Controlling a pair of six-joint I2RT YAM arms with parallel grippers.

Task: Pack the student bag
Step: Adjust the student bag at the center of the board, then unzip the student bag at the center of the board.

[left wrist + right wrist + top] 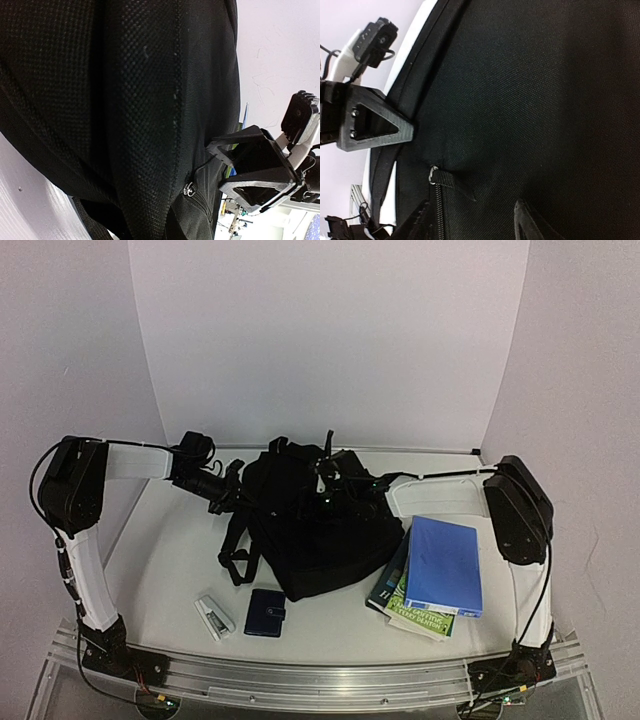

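The left gripper (232, 500) is pressed together at the upper left side of the student bag (310, 540); if it pinches any cloth, I cannot tell. The right gripper (216, 167) has its jaws spread, the tips against the bag near a zipper pull (436, 175). The bag lies in the middle of the surface (170, 560). On its right a blue book (445, 565) lies on a green one (415, 618); in front are a navy wallet (265, 613) and a small white object (213, 617)

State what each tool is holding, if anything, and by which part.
Left tool appears shut on the student bag, pinching fabric near its side seam; right tool is open, holding nothing.
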